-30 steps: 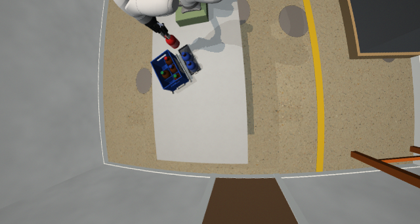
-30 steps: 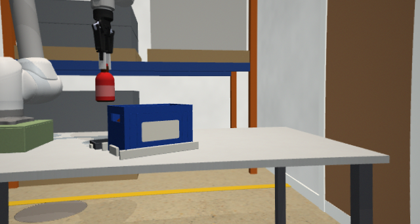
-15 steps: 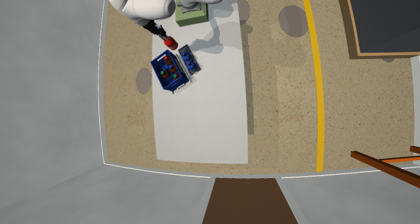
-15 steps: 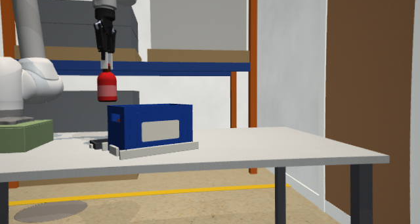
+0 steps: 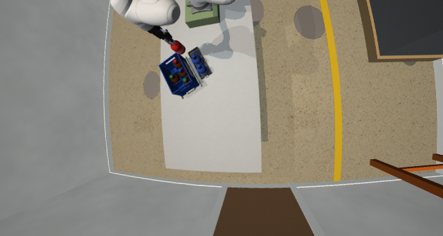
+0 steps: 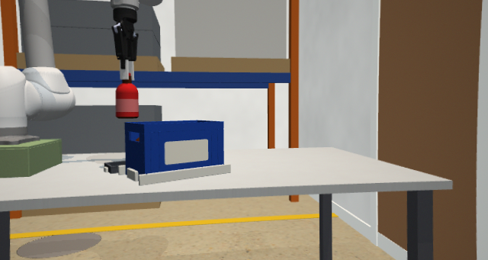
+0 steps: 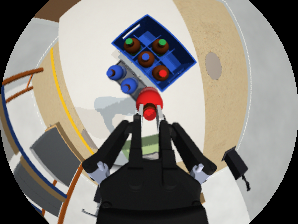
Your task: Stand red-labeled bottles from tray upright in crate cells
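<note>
My gripper (image 5: 174, 43) (image 6: 126, 75) (image 7: 149, 110) is shut on the neck of a red-labeled bottle (image 5: 178, 48) (image 6: 127, 100) (image 7: 149, 96). The bottle hangs upright, its base slightly above the crate's rim in the exterior view, and beside the crate's robot-side end from above. The blue crate (image 5: 166, 76) (image 6: 154, 149) (image 7: 172, 39) stands level. It holds bottles with a red cap (image 7: 163, 73), a blue cap (image 7: 145, 57) and two green caps (image 7: 129, 41) (image 7: 162, 42). Both end cells of the column away from the tray look empty. The tray (image 5: 194, 51) holds two upright blue bottles (image 5: 196, 59) (image 5: 201, 68).
Pale guide strips (image 6: 184, 174) lie along the crate's base. The tray sits close beside the crate's long side. The green robot base block (image 5: 202, 18) (image 6: 32, 158) stands on the table behind. Shelving (image 6: 229, 77) is in the background.
</note>
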{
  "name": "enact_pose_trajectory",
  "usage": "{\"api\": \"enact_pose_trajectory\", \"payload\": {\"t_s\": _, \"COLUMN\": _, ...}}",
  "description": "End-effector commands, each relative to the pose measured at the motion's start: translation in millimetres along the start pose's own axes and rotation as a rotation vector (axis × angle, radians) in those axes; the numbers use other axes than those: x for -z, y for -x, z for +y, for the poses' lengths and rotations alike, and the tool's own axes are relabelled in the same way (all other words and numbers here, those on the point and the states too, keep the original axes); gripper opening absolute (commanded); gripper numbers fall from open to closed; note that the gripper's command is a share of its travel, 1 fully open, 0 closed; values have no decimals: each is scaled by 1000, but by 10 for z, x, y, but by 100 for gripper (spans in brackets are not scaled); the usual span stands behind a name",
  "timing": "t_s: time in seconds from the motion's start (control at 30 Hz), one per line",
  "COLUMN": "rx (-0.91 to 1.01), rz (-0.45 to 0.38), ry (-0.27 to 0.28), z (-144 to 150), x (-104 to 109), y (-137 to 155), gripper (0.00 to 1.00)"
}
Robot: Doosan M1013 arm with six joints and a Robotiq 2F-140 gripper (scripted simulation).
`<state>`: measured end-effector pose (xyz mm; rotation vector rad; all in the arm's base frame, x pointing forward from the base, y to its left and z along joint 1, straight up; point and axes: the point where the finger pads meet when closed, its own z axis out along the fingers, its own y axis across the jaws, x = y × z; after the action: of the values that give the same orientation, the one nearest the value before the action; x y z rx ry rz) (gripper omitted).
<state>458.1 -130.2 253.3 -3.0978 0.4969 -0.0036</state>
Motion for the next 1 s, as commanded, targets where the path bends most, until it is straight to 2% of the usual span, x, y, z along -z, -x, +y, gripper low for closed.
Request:
{"api": "enact_pose_trajectory", "payload": {"t_s": 0.0, "rx": 0, "rz": 0, "ry": 0, "z": 27, "x": 1, "y": -39, "gripper": 0}}
{"api": "enact_pose_trajectory", "payload": {"t_s": 0.97, "rx": 0, "rz": 0, "ry": 0, "z": 383, "x": 1, "y": -545, "gripper": 0}}
